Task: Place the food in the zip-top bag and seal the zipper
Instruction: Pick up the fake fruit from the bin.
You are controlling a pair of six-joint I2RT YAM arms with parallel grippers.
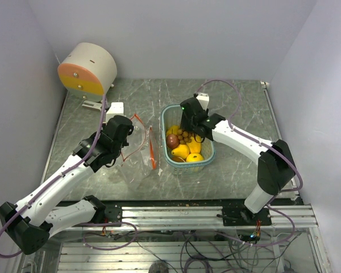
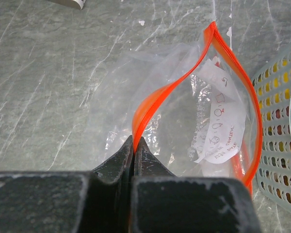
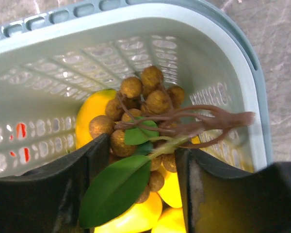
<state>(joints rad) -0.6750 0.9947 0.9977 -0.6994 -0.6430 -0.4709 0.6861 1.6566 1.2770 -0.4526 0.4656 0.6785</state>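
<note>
The left gripper is found closed tight on the orange zipper strip of the zip-top bag, which is held up off the desk with its mouth gaping. Just to its right, 1 dark red fruit, yellow fruits and the brown bunch are contained in the basket. The right gripper is held partly open, with 1 finger on either side of the bunch.
</note>
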